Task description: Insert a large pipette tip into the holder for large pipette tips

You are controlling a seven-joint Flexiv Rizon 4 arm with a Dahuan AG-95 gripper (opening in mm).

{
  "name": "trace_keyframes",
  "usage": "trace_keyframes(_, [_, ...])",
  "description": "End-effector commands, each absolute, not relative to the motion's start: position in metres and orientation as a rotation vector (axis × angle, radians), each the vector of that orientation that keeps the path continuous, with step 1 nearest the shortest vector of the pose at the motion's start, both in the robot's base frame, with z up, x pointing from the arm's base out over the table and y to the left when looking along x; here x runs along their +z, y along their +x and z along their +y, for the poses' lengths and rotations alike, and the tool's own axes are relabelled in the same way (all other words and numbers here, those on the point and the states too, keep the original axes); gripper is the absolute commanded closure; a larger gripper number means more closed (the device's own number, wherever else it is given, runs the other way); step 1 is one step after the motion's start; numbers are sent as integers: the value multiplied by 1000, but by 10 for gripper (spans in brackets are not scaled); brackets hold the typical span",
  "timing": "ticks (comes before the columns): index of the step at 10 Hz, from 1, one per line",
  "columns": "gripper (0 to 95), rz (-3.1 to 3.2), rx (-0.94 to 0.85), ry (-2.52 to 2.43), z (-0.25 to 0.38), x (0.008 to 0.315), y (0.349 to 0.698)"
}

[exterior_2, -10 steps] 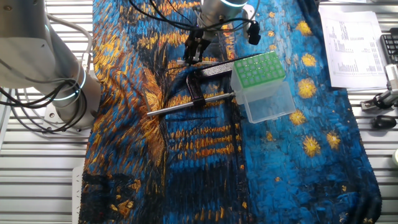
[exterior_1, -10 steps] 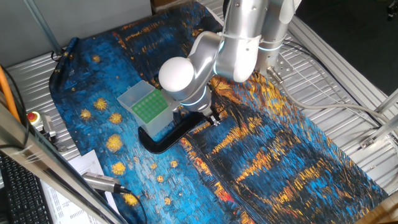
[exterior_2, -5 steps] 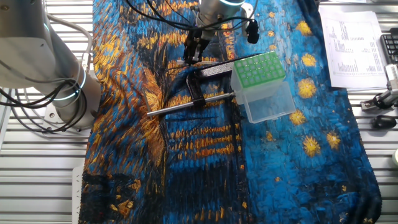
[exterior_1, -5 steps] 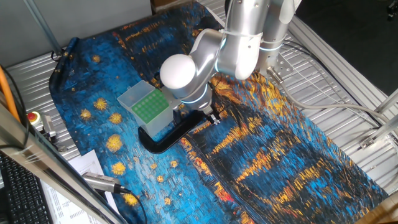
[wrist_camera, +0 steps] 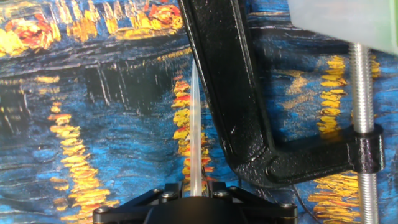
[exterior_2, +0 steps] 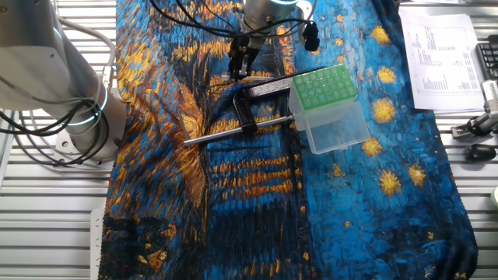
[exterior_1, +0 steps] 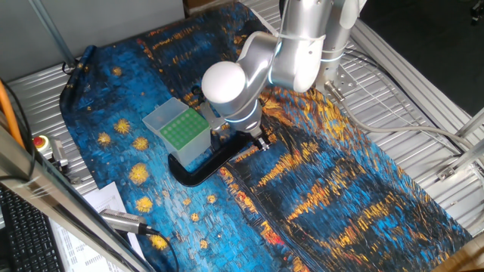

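My gripper [wrist_camera: 196, 186] is shut on the large pipette tip [wrist_camera: 196, 124], a slender whitish piece that points out from between the fingers over the cloth. In the other fixed view the gripper [exterior_2: 239, 66] hangs just beyond the black clamp [exterior_2: 247, 109], to the left of the holder [exterior_2: 327, 105]. The holder is a translucent box with a green grid top; it also shows in one fixed view [exterior_1: 180, 128] and at the top right corner of the hand view [wrist_camera: 348, 18]. The tip is small but can be made out in one fixed view.
The black C-shaped clamp [wrist_camera: 249, 124] with its threaded metal rod [wrist_camera: 362, 112] lies next to the holder, just right of the tip. Papers [exterior_2: 440, 54] and tools lie beyond the cloth's edge. The arm's base [exterior_2: 70, 85] stands at the left.
The arm's wrist has shifted a little, but the gripper with the tip has stayed in place. The holder and clamp have not moved.
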State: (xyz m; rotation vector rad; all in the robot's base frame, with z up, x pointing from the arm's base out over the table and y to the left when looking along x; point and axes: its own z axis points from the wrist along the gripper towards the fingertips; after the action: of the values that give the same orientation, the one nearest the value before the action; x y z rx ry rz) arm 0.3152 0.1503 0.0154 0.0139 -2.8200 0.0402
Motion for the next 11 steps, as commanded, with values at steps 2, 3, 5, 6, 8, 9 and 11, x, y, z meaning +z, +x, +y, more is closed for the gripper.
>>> trace_keyframes(2, [760, -2819, 42, 8, 151, 10, 316])
trace_keyframes(3, [760, -2819, 44, 6, 151, 10, 316])
trace_keyframes(5, [760, -2816, 44, -1, 153, 9, 315])
trace_keyframes(6, [760, -2817, 45, -2, 153, 8, 315])
trace_keyframes(8, [950, -2819, 47, 1, 153, 7, 315])
trace_keyframes(9, [950, -2819, 47, 1, 153, 7, 315])
trace_keyframes(11, [950, -2820, 48, 0, 153, 7, 315])
